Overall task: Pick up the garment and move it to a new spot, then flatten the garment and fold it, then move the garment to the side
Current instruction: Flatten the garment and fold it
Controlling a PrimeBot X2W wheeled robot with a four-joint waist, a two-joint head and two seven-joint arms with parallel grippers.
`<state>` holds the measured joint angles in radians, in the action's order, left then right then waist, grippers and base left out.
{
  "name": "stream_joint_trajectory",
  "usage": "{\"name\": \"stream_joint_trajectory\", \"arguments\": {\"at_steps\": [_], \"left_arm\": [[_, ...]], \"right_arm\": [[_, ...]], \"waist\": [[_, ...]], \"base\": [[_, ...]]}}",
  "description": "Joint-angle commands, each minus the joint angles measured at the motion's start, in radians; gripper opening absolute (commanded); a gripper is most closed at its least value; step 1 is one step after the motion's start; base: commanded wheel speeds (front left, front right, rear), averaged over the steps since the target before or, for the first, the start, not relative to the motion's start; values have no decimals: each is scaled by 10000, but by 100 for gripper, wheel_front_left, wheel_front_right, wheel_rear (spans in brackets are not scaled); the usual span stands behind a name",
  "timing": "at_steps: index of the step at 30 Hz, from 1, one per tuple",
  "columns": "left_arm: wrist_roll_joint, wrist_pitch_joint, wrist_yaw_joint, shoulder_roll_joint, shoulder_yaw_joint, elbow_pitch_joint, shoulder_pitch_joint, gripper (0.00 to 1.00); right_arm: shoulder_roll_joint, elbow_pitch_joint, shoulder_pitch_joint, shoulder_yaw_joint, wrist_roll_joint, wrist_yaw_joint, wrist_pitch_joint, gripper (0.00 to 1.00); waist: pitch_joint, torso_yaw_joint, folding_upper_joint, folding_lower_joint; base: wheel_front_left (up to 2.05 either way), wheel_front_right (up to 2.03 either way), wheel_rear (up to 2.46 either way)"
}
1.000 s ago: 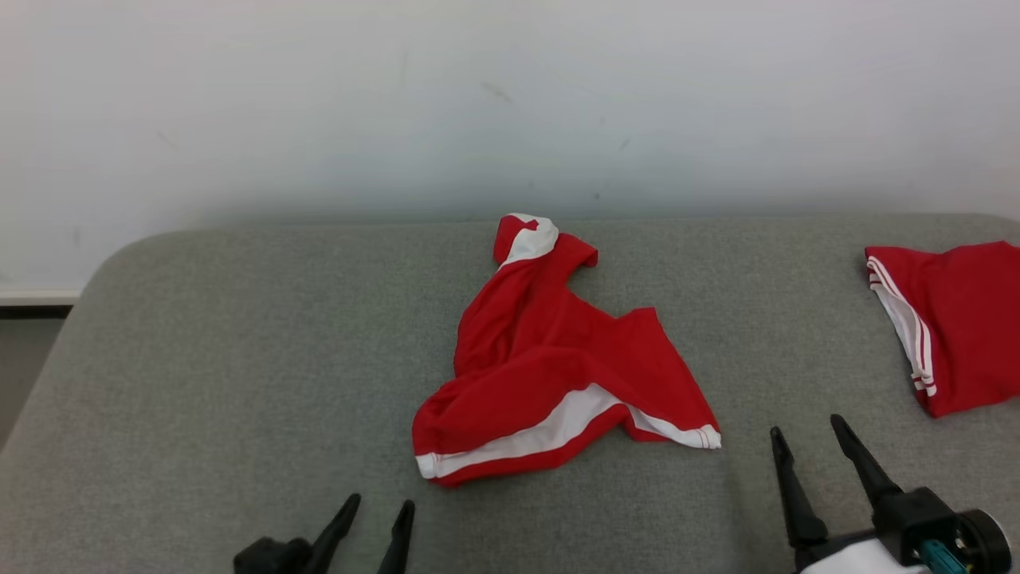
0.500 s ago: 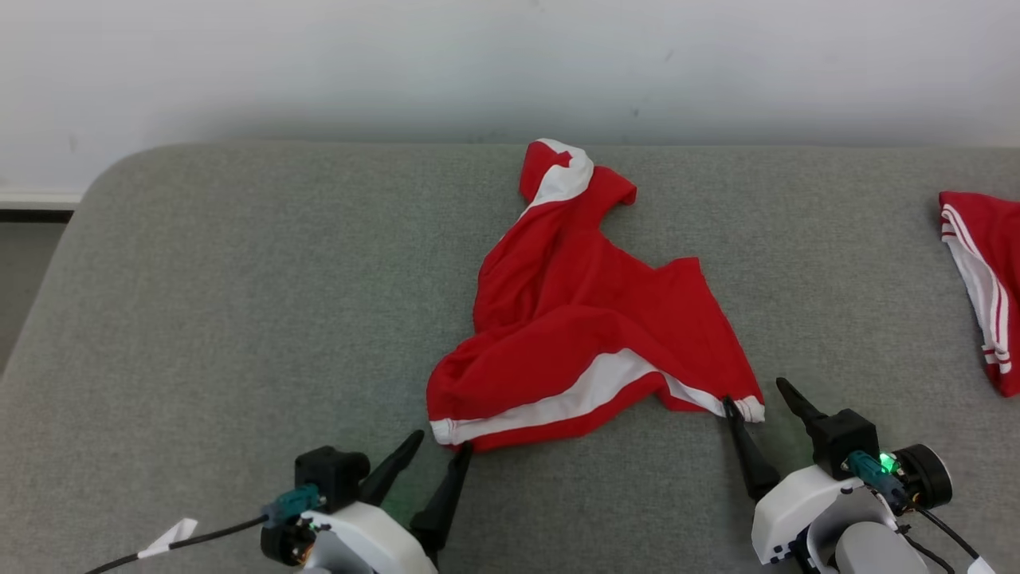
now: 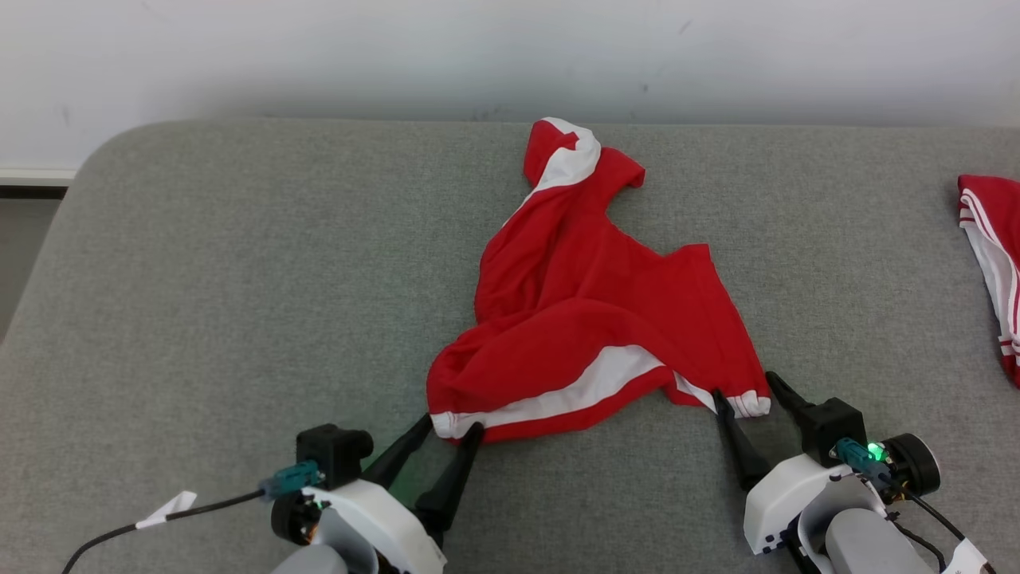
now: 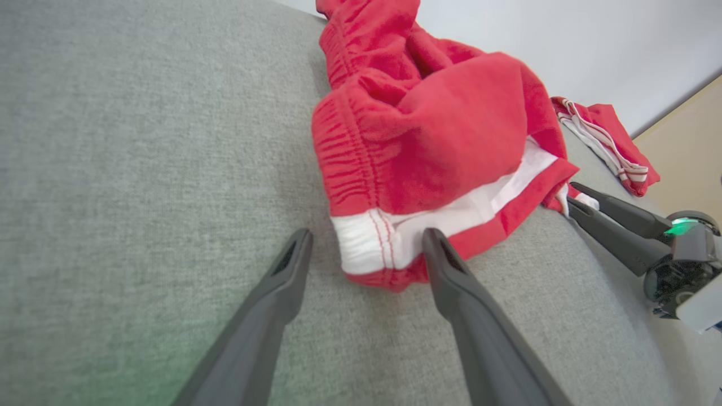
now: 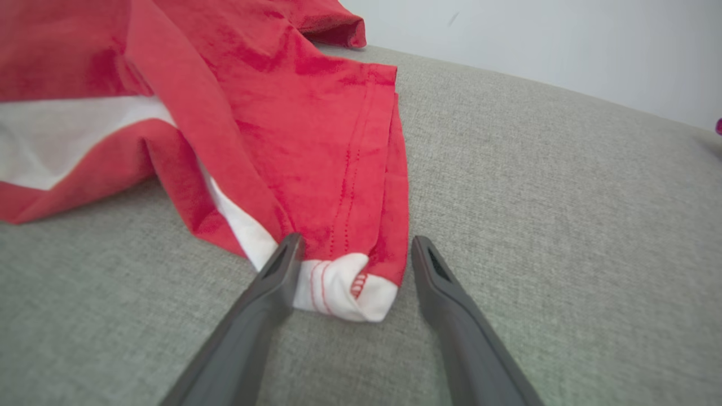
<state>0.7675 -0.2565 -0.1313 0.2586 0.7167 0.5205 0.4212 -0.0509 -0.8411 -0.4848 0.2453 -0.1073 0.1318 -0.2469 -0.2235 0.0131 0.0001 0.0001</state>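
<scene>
Both claws are shown brought forward to the near hem of the red-and-white garment (image 3: pixel 582 319) since a second ago. From the head camera, the left claw (image 3: pixel 452 423) is held apart at the hem's left corner and the right claw (image 3: pixel 744 384) apart at its right corner. The garment is seen crumpled mid-tabletop (image 3: pixel 199 279), with a second red garment (image 3: pixel 992 263) at the right edge. From the left wrist, the white-banded corner is framed between spread fingers (image 4: pixel 282 282). From the right wrist, the white-tipped corner is bracketed by parted fingers, unclamped.
</scene>
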Motion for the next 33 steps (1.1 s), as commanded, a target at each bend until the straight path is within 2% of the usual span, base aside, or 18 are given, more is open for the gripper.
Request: {"name": "stream_joint_trajectory", "arguments": {"at_steps": [1, 4, 6, 7, 10, 14, 16, 19, 20, 22, 23, 28, 33], "left_arm": [[82, -45, 16, 134, 70, -13, 140, 100], [247, -78, 16, 206, 210, -8, 219, 97], [360, -67, 16, 249, 299, -21, 269, 82], [379, -69, 16, 272, 380, -32, 288, 71], [454, -71, 16, 297, 488, -75, 364, 50], [486, -73, 14, 309, 558, -124, 446, 42], [492, -71, 10, 314, 634, -145, 485, 33], [527, -70, 10, 317, 632, -198, 498, 25], [515, -70, 10, 324, 648, -209, 509, 22], [512, -70, 10, 320, 768, -245, 531, 0], [542, -70, 10, 308, 827, -265, 535, 0], [723, -71, 9, 434, 1029, -437, 476, 0], [1142, -72, 11, 893, 1295, -1080, 286, 0]], "right_arm": [[-6, -239, 32, 84, -56, -25, 78, 100], [-16, -312, -60, 178, -156, -27, 46, 100], [-26, -353, -77, 221, -249, -27, 49, 100], [-29, -379, -80, 256, -293, -27, 83, 100], [-22, -485, -54, 474, -444, -27, 352, 100], [-5, -552, -55, 804, -642, -27, 666, 100], [7, -536, -27, 1108, -839, -15, 897, 100], [49, -500, 1, 1503, -1229, 14, 1386, 100], [71, -442, -1, 1647, -1350, 24, 1476, 92], [105, -257, 1, 1903, -1768, 34, 1642, 36], [122, -112, -4, 2038, -1905, 45, 1663, 0], [-69, 633, 8, 2184, -3171, 19, 1638, 0], [-563, 1691, 11, 2043, -4516, -4, 1619, 0]], "waist": [[-39, -53, -1, -1], [-100, -133, -1, -1], [-148, -174, -1, -1], [-175, -189, -1, -1], [-240, -210, -1, -1], [-303, -221, -1, -1], [-324, -225, -1, -1], [-330, -243, -1, -1], [-330, -251, -1, -1], [-320, -268, -1, -1], [-307, -273, -1, -1], [-171, -324, -1, -1], [172, -387, -1, -1]], "base": [[0, 0, 0], [0, 0, 0], [0, 0, 0], [0, 0, 0], [0, 0, 0], [0, 0, 0], [0, 0, 0], [0, 0, 0], [0, 0, 0], [0, 0, 0], [0, 0, 0], [0, 0, 0], [0, 0, 0]]}}
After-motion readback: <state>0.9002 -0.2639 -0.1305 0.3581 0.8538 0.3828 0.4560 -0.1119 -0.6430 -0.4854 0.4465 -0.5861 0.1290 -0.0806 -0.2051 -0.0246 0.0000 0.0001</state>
